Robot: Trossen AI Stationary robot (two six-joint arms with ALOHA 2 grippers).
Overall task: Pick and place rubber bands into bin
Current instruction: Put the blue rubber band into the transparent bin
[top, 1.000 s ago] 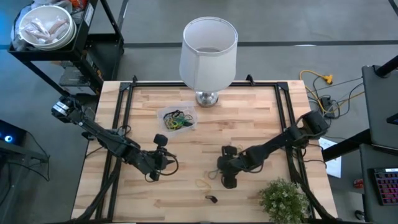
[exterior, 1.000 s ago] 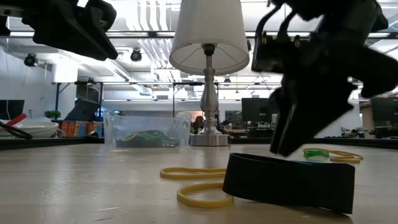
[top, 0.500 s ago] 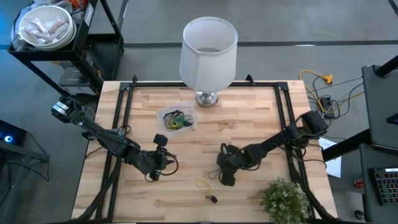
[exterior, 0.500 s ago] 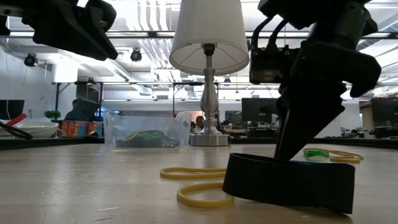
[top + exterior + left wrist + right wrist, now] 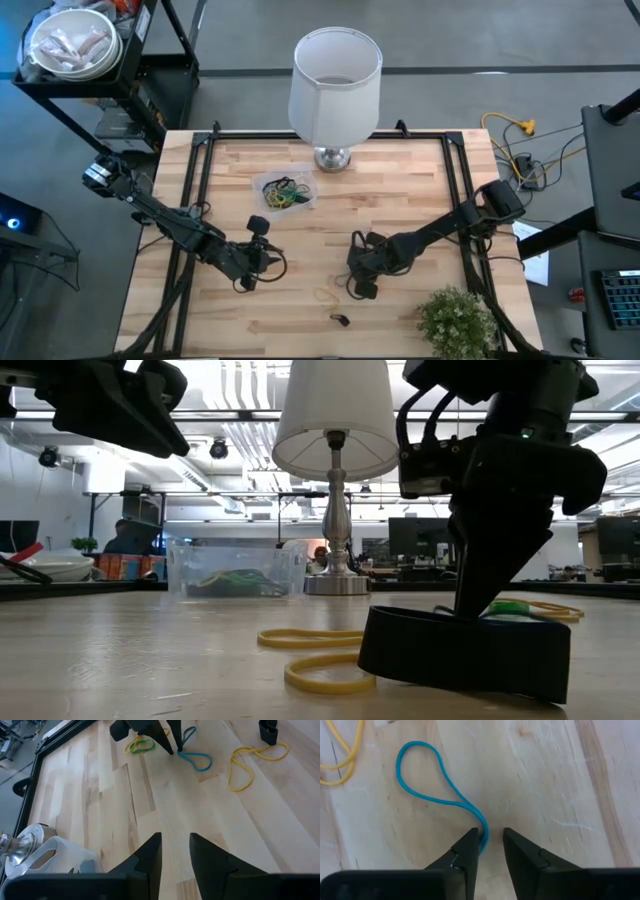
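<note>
Blue rubber band (image 5: pixel 440 795): thin loop lying flat on the table (image 5: pixel 420 190), near edge, one end between the fingertips of the right gripper (image 5: pixel 485 837). Jaws narrowly parted and not yet closed on it; they straddle the strand, seemingly so a pinch can lift it.

Yellow rubber band (image 5: pixel 252 762): long doubled loop, flat, just beside the blue one.

Green-and-yellow rubber bands (image 5: pixel 141 744): small cluster beyond the right gripper.

Black rubber band (image 5: pixel 465 650): wide, standing on edge nearest the table's front.

Bin (image 5: pixel 284 191): clear tub near the lamp (image 5: pixel 335 85), well apart from the loose bands, already holding several coloured ones.

Left gripper (image 5: pixel 175 847): hovering over bare table between bin and bands, jaws slightly apart, holding nothing; apparently waiting.

Writing, labels, brands: none legible.
</note>
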